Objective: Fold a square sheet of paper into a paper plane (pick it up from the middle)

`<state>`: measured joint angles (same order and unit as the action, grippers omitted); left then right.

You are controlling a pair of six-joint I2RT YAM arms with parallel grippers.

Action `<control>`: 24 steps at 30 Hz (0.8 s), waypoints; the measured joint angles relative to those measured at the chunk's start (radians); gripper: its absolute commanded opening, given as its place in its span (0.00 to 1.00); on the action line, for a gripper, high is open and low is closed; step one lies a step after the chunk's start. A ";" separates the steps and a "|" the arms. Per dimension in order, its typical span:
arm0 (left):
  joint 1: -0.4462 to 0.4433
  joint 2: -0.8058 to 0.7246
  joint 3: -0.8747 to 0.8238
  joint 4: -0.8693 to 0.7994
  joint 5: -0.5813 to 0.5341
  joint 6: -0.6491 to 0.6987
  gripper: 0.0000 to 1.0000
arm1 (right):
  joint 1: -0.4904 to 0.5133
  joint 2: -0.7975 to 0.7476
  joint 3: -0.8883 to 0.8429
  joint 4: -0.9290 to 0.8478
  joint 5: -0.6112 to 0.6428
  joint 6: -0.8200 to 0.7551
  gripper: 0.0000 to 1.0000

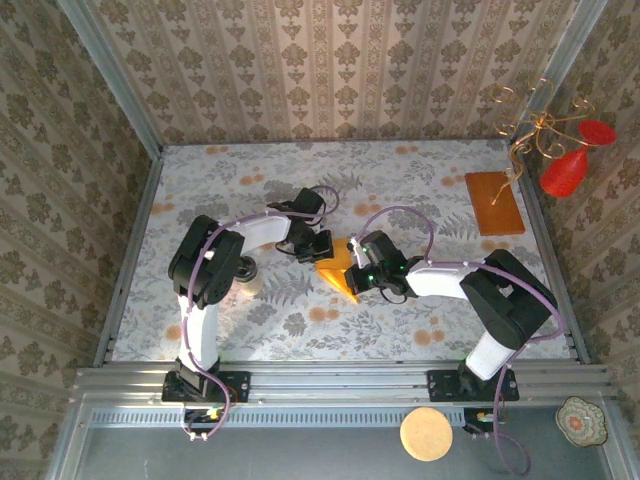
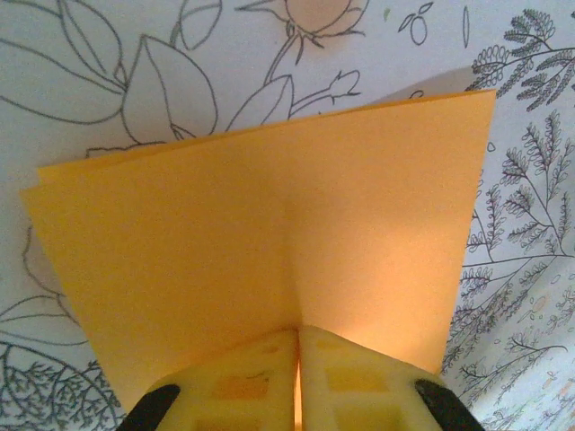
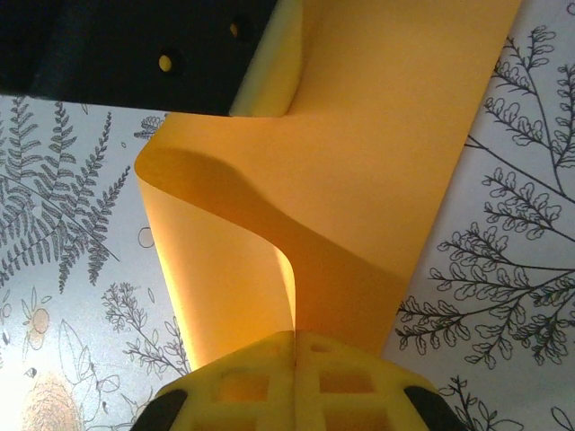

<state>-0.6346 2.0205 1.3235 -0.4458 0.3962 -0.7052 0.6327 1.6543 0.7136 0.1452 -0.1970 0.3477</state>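
Between left hand [image 2: 297, 348] and right hand [image 3: 296, 350] | square sheet of paper [image 1: 337, 277] pinched

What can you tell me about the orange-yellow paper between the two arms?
The paper is thin, plain, matte and bright orange-yellow. It is bent over on itself into two layers, curling softly on one side. It is over the middle of the flowery table. The left gripper and the right gripper each pinch an edge, fully shut on it.
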 measured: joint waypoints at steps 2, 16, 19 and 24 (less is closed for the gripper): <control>0.000 0.000 0.000 0.000 0.001 0.002 0.11 | 0.000 0.000 0.000 0.000 0.003 0.000 0.00; 0.000 0.000 0.001 0.000 0.003 0.003 0.11 | 0.000 0.017 0.005 -0.019 0.004 0.000 0.00; 0.000 0.000 0.002 -0.001 0.003 0.003 0.11 | 0.000 0.018 0.006 -0.022 0.004 0.000 0.00; 0.000 0.000 0.007 -0.008 0.003 0.004 0.13 | 0.000 0.023 0.013 -0.027 0.003 0.000 0.00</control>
<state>-0.6346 2.0209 1.3308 -0.4541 0.3996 -0.7013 0.6327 1.6775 0.7261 0.1177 -0.1936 0.3473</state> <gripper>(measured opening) 0.119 0.067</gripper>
